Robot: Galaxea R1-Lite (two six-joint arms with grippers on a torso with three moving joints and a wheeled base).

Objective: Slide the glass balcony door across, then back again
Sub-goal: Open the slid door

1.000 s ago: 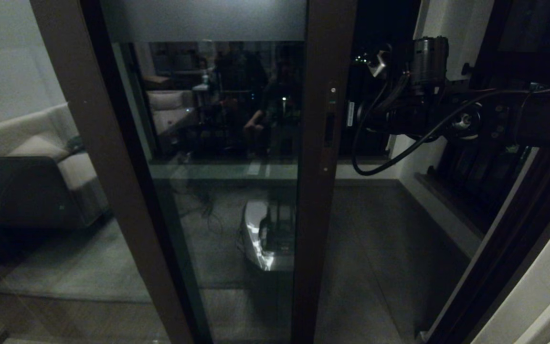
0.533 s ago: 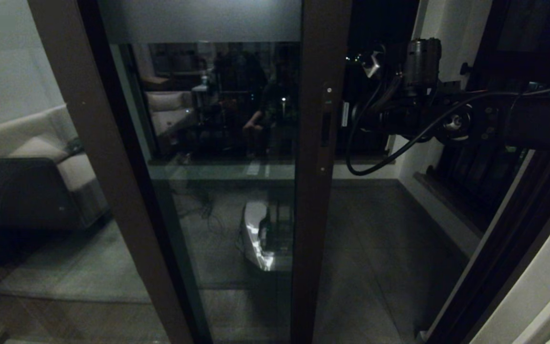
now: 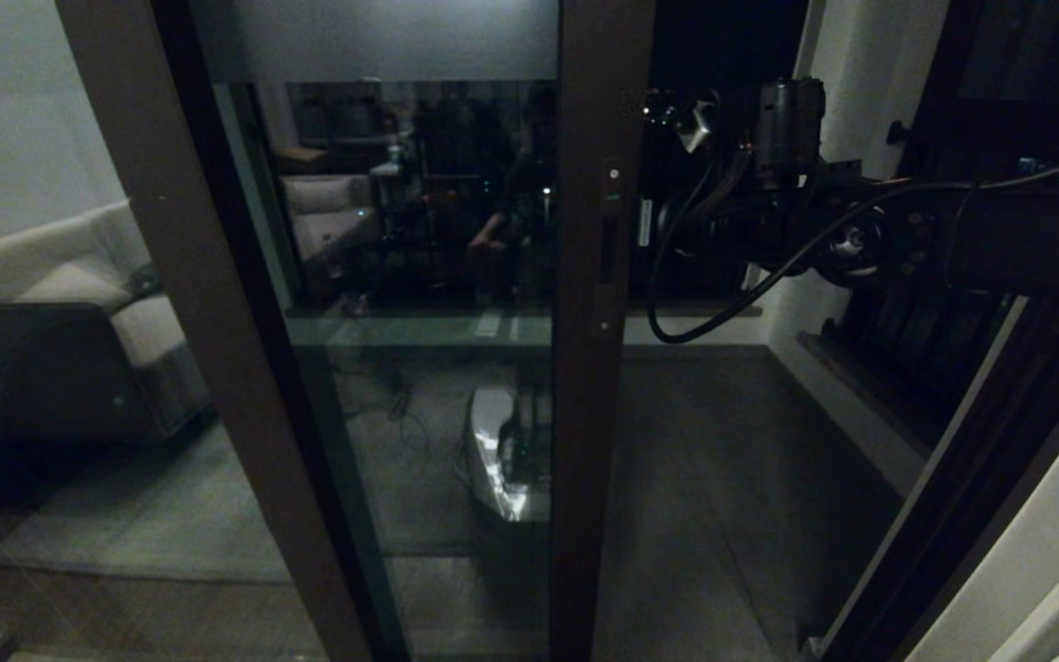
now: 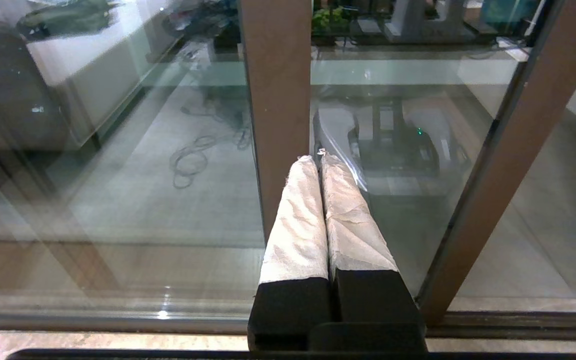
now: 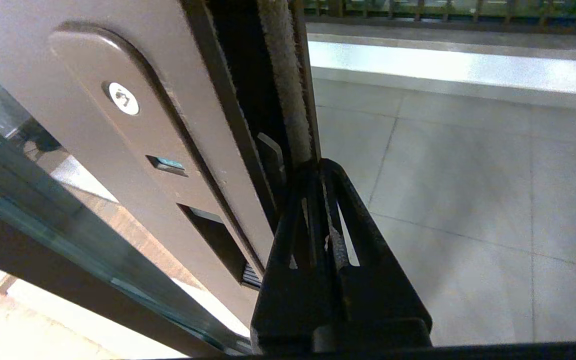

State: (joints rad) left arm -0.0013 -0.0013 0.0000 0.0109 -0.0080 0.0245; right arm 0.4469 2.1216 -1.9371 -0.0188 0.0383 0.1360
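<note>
Door half-travelled, that's the picture: the glass balcony door (image 3: 456,303) stands left of centre in the head view, its handle stile (image 3: 596,322) running floor to ceiling with open balcony floor (image 3: 723,441) showing to the right of it, so there's a clear gap between the stile and the dark jamb (image 3: 962,478) on the right. And look at the right gripper (image 5: 324,167), reaching in across the opening from the robot's right at handle height, fingers pressed together with nothing between them, their tips set against the fuzzy weather strip on the door's edge, just beside the recessed handle (image 5: 213,235) and its silver screw (image 5: 123,98). That reads as a push on the edge rather than a grab of the handle. Over on the other side, the left gripper (image 4: 321,159) hangs low before the glass, cloth-wrapped fingers closed flat against each other and holding nothing, pointed at the plain brown frame post (image 4: 278,100) — idle, by the look of it. Judging it now: the first slide looks under way or near its end, with the door sliding open to the left, and whichever leg this is, it isn't home against the jamb.
</note>
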